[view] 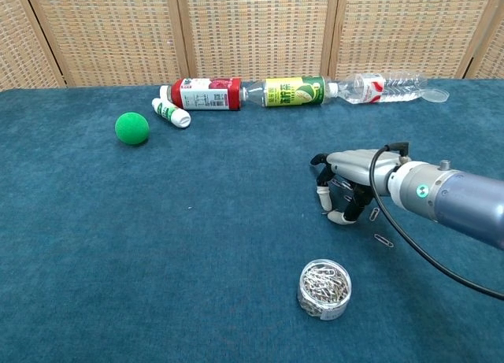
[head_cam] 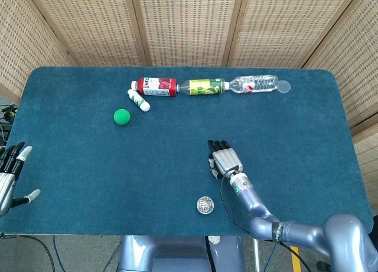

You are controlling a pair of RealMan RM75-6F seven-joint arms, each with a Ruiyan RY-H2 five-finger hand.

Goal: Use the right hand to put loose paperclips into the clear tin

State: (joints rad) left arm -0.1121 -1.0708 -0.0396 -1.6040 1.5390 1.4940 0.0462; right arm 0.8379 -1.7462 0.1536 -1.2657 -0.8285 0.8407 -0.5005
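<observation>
The clear tin, round and open-topped, holds a heap of silver paperclips near the table's front edge. My right hand is just behind it, palm down. Its fingertips are bent down to the cloth, with the thumb tip a small gap away. Loose paperclips lie beside and under this hand, partly hidden by it. No clip shows plainly between the fingers. My left hand rests at the table's left edge with its fingers spread, holding nothing.
A red-labelled bottle, a green-labelled bottle and a clear water bottle lie in a row along the back. A small white bottle and a green ball lie at the back left.
</observation>
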